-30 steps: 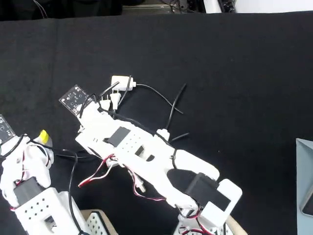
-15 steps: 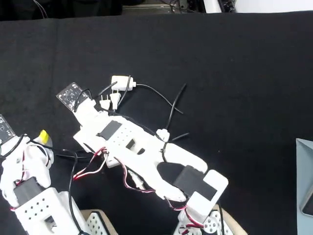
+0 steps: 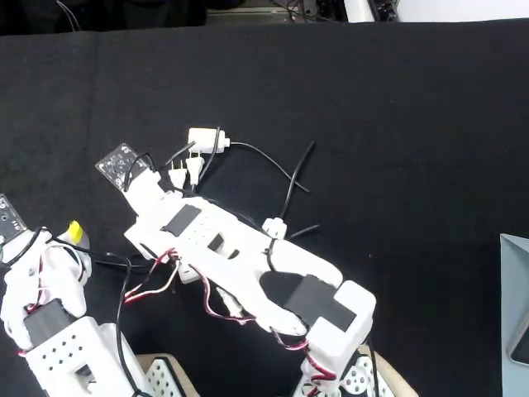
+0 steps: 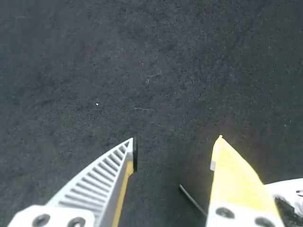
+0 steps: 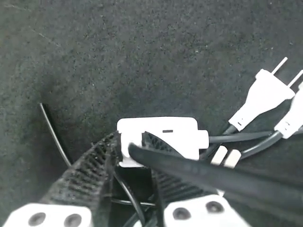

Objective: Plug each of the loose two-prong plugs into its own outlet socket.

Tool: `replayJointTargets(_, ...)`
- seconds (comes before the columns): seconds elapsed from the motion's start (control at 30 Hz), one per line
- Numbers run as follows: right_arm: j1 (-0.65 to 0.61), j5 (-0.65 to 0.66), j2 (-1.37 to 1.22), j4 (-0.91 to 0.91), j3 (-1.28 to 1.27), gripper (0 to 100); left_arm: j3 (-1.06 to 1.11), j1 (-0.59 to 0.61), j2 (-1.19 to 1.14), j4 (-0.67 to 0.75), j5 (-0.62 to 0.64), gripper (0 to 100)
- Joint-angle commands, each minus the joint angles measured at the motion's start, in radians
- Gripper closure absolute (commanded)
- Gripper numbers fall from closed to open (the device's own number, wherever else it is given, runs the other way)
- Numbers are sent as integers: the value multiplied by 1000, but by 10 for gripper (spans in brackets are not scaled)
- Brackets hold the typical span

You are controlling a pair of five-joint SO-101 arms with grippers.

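High view looks down on the black cloth table (image 3: 397,124). The white rectangular plastic outlet block (image 3: 207,138) lies at about 10 o'clock from the middle of the table. A white two-prong plastic plug (image 3: 178,174) and a second white plug (image 3: 196,168) lie side by side just at 7 o'clock of this block. Both are loose on the cloth and in no socket. A thin black cable (image 3: 264,157) runs from the block toward 4 o'clock. The white right arm (image 3: 223,248) comes in from 5 o'clock and stretches toward 10 o'clock, and its front end is just beside the plugs. The white left arm (image 3: 41,314) stands at 8 o'clock, well apart from the block. A pale grey-blue object (image 3: 517,306) sits at the 4 o'clock edge.

In the right wrist view the right gripper (image 5: 129,141) has its two black ribbed fingers (image 5: 94,165) closed. One end of another white block shows between the tips, but I cannot tell if they touch it. A thick black cable (image 5: 213,177) crosses in front of one finger. Both plugs lie near the other end of the block, with their prongs pointing away from it.

In the left wrist view the left gripper (image 4: 175,138) is released. Its white ribbed finger (image 4: 94,184) and its yellow finger (image 4: 232,175) are wide apart over bare cloth and grasp nothing
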State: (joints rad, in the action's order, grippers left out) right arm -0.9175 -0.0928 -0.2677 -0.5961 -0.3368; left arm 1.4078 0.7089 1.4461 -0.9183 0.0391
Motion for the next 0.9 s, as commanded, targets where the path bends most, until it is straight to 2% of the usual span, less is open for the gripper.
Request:
replayJointTargets(0.0, -8, 20, -33, -9, 22, 986, -4, 8, 12, 20, 9, 737)
replayJointTargets(0.17, -2, 48, -16, -23, 22, 986, -4, 7, 12, 20, 9, 737)
replayJointTargets(0.47, -6, 48, 300, -43, 24, 986, -4, 10, 12, 20, 9, 737)
replayJointTargets(0.87, -9, 110, 513, 12, 41, 985, -1, 10, 12, 20, 9, 737)
